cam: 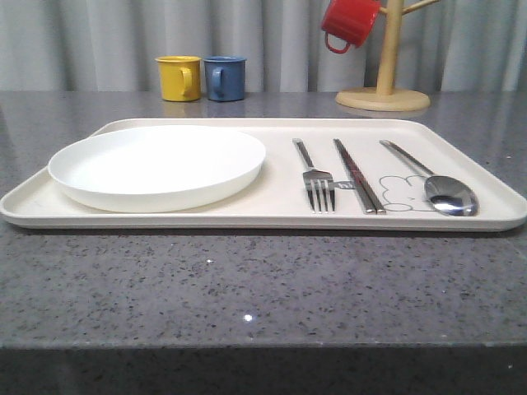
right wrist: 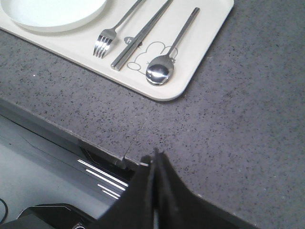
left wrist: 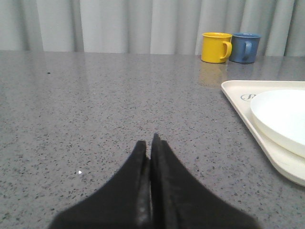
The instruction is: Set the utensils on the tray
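The cream tray (cam: 280,216) lies across the grey table. On its right half rest a silver fork (cam: 315,177), a pair of chopsticks (cam: 358,176) and a spoon (cam: 436,185), side by side over the bunny drawing. The right wrist view has the fork (right wrist: 108,37), chopsticks (right wrist: 139,36), spoon (right wrist: 167,59) and tray (right wrist: 205,45) as well. My left gripper (left wrist: 149,143) is shut and empty, low over bare table left of the tray (left wrist: 238,102). Over the table's front edge, well short of the tray, my right gripper (right wrist: 155,156) is shut with nothing in it.
A round white plate (cam: 156,166) fills the tray's left half. A yellow mug (cam: 179,77) and a blue mug (cam: 224,78) stand at the back. A red mug (cam: 347,22) hangs on a wooden mug tree (cam: 384,92) at the back right.
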Controlling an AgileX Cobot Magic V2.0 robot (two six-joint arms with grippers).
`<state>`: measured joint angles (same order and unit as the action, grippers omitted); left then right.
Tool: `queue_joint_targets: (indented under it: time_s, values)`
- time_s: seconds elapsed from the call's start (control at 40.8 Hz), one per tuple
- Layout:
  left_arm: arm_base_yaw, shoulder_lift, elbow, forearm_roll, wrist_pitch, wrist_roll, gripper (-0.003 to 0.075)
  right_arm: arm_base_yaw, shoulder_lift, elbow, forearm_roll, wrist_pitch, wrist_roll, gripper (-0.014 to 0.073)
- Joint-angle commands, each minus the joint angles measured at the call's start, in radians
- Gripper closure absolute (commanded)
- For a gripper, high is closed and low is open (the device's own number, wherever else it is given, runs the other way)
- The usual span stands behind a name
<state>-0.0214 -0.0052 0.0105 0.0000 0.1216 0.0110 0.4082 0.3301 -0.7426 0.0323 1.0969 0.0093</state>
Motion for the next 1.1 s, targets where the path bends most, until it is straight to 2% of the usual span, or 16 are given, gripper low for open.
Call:
queue_joint_targets:
  time_s: [0.0,0.196,0.76,0.882,0.98,1.078]
  values:
    - [-0.004,-0.025,-0.004,-0.011,-0.112,-0.011,0.0738,-0.005,0.014,-0.023,-0.002,-0.063,-0.002,0.0715]
    - [-0.004,-0.025,-0.004,-0.011,-0.154,-0.011,0.0738,-0.005,0.014,-0.023,-0.002,-0.063,-0.002,0.0715]
    - [-0.004,-0.025,-0.004,-0.011,-0.155,-0.011,0.0738,-0.007,0.012,-0.020,-0.002,-0.062,-0.002,0.0715]
    - [-0.004,-0.025,-0.004,-0.011,-0.155,-0.011,0.0738,-0.094,-0.017,0.022,0.001,-0.077,-0.002,0.0715]
    - [-0.004,-0.025,-0.004,-0.011,-0.155,-0.011,0.0738,-0.172,-0.070,0.086,-0.009,-0.166,-0.002,0.0715]
    - [-0.004,-0.025,-0.004,-0.011,-0.155,-0.011,0.0738,-0.237,-0.137,0.205,-0.009,-0.368,-0.002,0.0715]
